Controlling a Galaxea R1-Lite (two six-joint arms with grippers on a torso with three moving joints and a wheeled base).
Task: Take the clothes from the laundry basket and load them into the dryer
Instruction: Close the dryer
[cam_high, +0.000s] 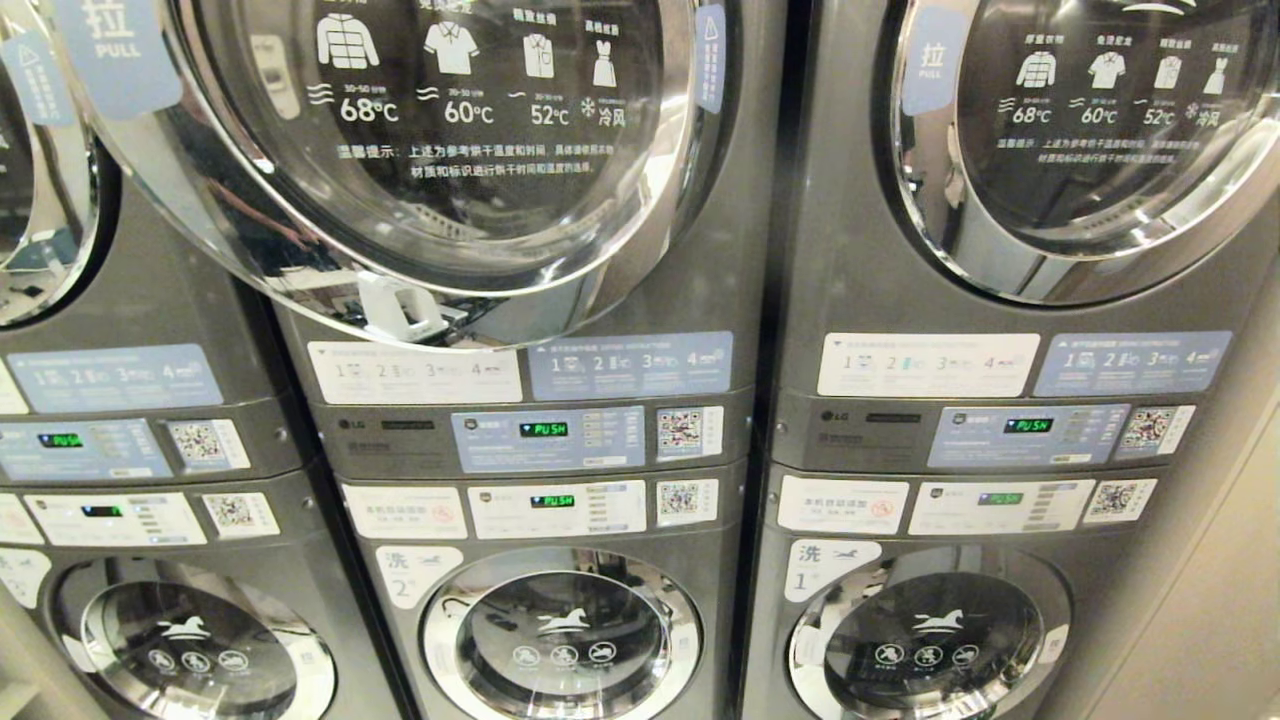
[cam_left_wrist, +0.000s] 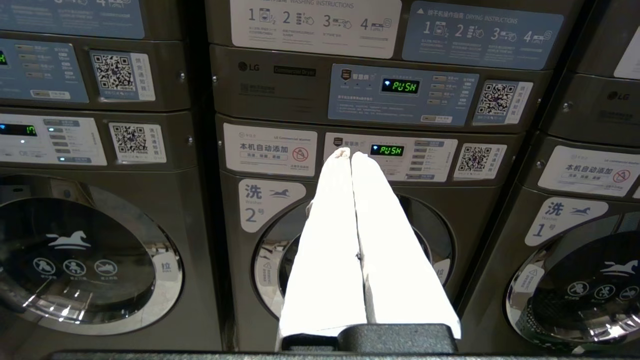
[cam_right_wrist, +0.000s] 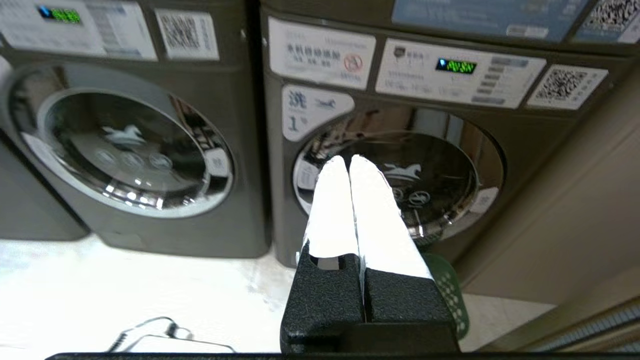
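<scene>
The middle dryer's round chrome-rimmed door (cam_high: 400, 150) fills the top of the head view; it reaches past its machine to the left and looks swung out a little. Neither arm appears in that view. My left gripper (cam_left_wrist: 351, 154) is shut and empty, with its white fingers pressed together, level in front of washer number 2 (cam_left_wrist: 270, 200). My right gripper (cam_right_wrist: 348, 161) is shut on nothing too, low in front of the door of washer number 1 (cam_right_wrist: 440, 165). A green perforated edge of the laundry basket (cam_right_wrist: 452, 300) shows just behind the right gripper's fingers. No clothes are in view.
Three columns of grey stacked machines stand side by side; a second dryer door (cam_high: 1090, 130) is at the upper right. Pale floor (cam_right_wrist: 125, 285) lies before the washers, with a thin wire (cam_right_wrist: 165, 332) on it. A beige wall (cam_right_wrist: 575, 225) closes the right side.
</scene>
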